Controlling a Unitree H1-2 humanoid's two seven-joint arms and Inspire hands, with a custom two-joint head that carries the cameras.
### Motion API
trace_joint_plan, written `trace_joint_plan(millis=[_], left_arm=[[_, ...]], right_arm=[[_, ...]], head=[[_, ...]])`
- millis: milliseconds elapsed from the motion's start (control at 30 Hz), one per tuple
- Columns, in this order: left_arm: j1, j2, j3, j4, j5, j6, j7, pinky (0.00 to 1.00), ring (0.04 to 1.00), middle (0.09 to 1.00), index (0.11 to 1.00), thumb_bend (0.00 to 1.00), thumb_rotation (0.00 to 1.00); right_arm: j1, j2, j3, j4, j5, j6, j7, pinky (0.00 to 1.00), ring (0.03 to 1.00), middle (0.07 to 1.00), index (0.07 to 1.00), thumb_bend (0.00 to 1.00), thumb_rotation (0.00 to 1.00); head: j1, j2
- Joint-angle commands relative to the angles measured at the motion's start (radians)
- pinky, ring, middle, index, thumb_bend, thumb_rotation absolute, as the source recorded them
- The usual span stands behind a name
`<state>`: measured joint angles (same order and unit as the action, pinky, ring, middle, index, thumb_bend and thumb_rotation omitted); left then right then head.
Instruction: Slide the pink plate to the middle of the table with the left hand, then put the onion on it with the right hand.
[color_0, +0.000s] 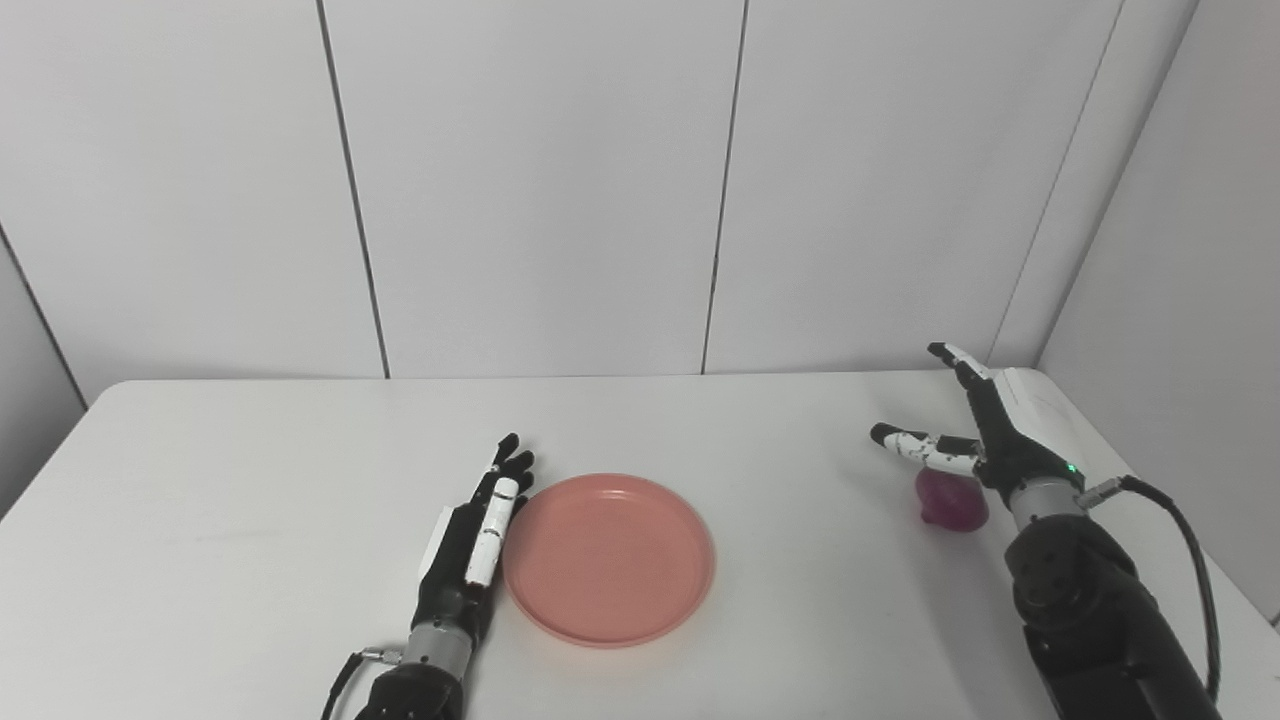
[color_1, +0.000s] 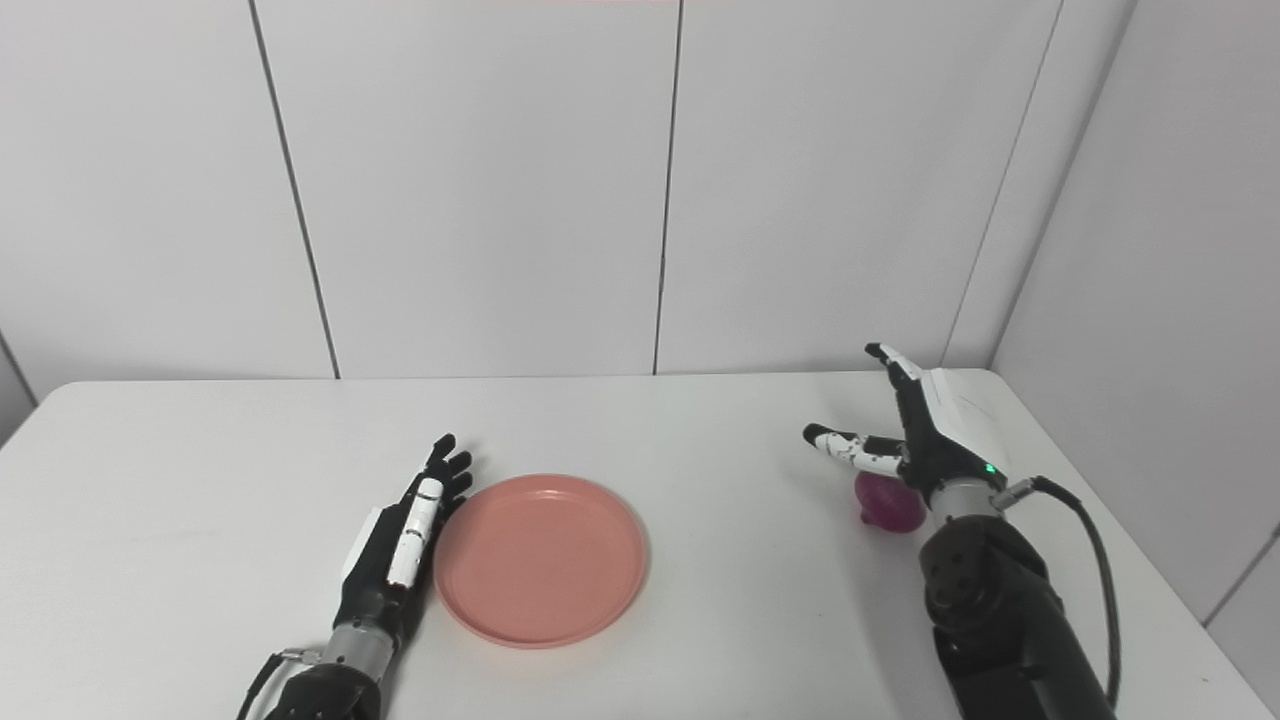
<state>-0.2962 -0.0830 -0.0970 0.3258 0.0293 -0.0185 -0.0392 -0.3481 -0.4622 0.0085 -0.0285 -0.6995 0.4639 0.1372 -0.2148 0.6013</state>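
Observation:
A round pink plate (color_0: 608, 558) lies on the white table near the front middle. My left hand (color_0: 478, 535) rests on its edge with fingers straight, right against the plate's left rim, holding nothing. A purple-red onion (color_0: 950, 500) sits on the table at the right. My right hand (color_0: 975, 435) is open above and just behind the onion, thumb stretched to the left and fingers pointing up and away. It partly hides the onion's back edge. The same shows in the right eye view: plate (color_1: 540, 560), onion (color_1: 888, 504).
The white table (color_0: 250, 480) is bounded by grey wall panels at the back and at the right. Its right edge runs close behind my right forearm (color_0: 1090, 620), with a black cable looping beside it.

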Motion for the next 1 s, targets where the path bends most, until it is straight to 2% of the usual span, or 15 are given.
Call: trace_joint_plan(millis=[0, 167, 233, 367, 400, 533, 700, 967], left_arm=[[-0.030, 0.008, 0.004, 0.004, 0.006, -0.001, 0.003, 0.95, 0.948, 0.952, 0.953, 0.49, 1.00], [-0.030, 0.010, 0.006, 0.007, 0.001, -0.005, -0.003, 0.95, 0.949, 0.952, 0.957, 0.50, 1.00], [-0.030, 0.010, 0.006, 0.006, 0.001, -0.003, -0.004, 0.95, 0.947, 0.952, 0.958, 0.50, 1.00], [-0.028, 0.008, 0.006, -0.003, 0.005, 0.009, -0.001, 0.94, 0.940, 0.946, 0.954, 0.51, 1.00], [-0.028, 0.008, 0.007, -0.004, 0.001, 0.011, -0.003, 0.94, 0.944, 0.950, 0.958, 0.50, 1.00], [-0.028, 0.008, 0.008, -0.003, -0.001, 0.010, -0.005, 0.95, 0.947, 0.951, 0.960, 0.49, 1.00], [-0.029, 0.006, 0.009, 0.000, 0.000, 0.007, -0.004, 0.94, 0.948, 0.949, 0.956, 0.50, 1.00], [-0.027, 0.007, 0.011, -0.007, -0.007, 0.009, -0.010, 0.95, 0.955, 0.955, 0.959, 0.49, 1.00]], right_arm=[[-0.050, -0.020, -0.029, -0.040, -0.044, 0.006, 0.030, 0.85, 0.904, 0.908, 0.913, 0.95, 0.39], [-0.054, 0.005, -0.088, -0.039, -0.106, 0.006, 0.135, 0.80, 0.903, 0.915, 0.918, 0.97, 0.36], [-0.058, 0.020, -0.114, -0.039, -0.127, 0.006, 0.182, 0.76, 0.871, 0.896, 0.913, 0.97, 0.33], [-0.068, 0.038, -0.146, -0.017, -0.177, 0.006, 0.271, 0.76, 0.881, 0.915, 0.912, 0.97, 0.30], [-0.071, 0.042, -0.150, -0.009, -0.187, 0.006, 0.286, 0.73, 0.871, 0.910, 0.903, 0.98, 0.30], [-0.076, 0.036, -0.143, 0.021, -0.196, 0.006, 0.309, 0.69, 0.857, 0.906, 0.890, 1.00, 0.30], [-0.080, 0.043, -0.132, 0.052, -0.213, 0.006, 0.326, 0.75, 0.884, 0.919, 0.891, 1.00, 0.30], [-0.080, 0.036, -0.113, 0.066, -0.231, 0.006, 0.366, 0.70, 0.853, 0.899, 0.874, 0.97, 0.27]], head=[[0.001, 0.000], [-0.001, 0.000], [-0.001, 0.001], [-0.001, 0.003], [-0.001, 0.004], [-0.001, 0.004], [-0.001, 0.006], [-0.002, 0.010]])
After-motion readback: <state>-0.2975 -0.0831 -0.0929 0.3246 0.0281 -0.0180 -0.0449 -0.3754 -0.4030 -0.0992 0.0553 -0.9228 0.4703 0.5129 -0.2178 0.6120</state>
